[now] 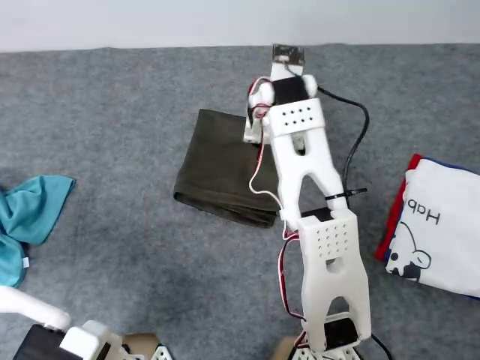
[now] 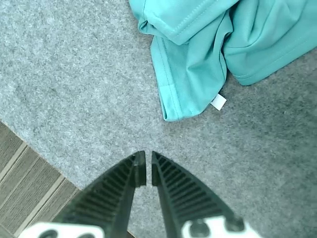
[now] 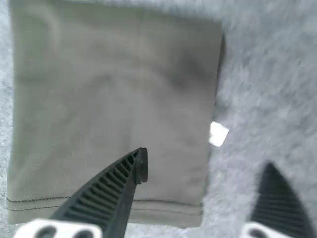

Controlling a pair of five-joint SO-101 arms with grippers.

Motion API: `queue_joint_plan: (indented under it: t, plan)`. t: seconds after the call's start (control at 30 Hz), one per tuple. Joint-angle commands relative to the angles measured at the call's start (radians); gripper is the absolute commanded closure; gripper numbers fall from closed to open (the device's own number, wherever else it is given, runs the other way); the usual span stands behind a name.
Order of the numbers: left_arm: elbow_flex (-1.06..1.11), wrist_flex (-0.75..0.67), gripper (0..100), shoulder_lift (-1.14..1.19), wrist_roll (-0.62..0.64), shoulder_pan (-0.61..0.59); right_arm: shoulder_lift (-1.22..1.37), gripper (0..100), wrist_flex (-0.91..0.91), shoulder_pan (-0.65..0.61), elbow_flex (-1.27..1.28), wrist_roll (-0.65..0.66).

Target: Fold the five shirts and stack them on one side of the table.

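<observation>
A dark olive shirt (image 1: 221, 169) lies folded into a rectangle in the middle of the grey table; in the right wrist view the olive shirt (image 3: 109, 99) shows a small white tag (image 3: 218, 134) at its edge. My right gripper (image 3: 205, 167) hovers open over that edge, one finger above the cloth and the other above bare table. From above, the right gripper (image 1: 256, 127) sits at the shirt's far right corner. A crumpled teal shirt (image 1: 30, 217) lies at the left edge. My left gripper (image 2: 146, 167) is shut on nothing, just short of the teal shirt (image 2: 208, 44).
At the right edge a folded white printed shirt (image 1: 439, 225) tops a stack with a red layer (image 1: 393, 217) showing beneath. The left arm's base (image 1: 45, 319) sits at the near left corner. The table's edge and wood floor (image 2: 25, 188) appear beside my left gripper.
</observation>
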Motion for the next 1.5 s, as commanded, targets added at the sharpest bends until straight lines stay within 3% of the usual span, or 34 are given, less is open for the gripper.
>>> queue_joint_plan:
  t: [0.0, 0.6, 1.07, 1.47]
  plan:
    - [0.002, 0.02, 97, -0.032, 0.002, 0.009, -0.054, 59.0, 0.028, -0.022, 0.005, -0.041]
    - [0.088, -0.041, 97, -0.037, -0.002, 0.008, 0.208, 59.9, -0.206, -0.131, 0.003, -0.041]
    - [0.088, -0.069, 97, -0.037, -0.044, 0.003, 0.285, 99.6, -0.183, -0.122, -0.006, 0.005]
    - [0.088, -0.069, 97, -0.037, -0.048, 0.003, 0.213, 98.9, 0.039, -0.035, -0.206, 0.063]
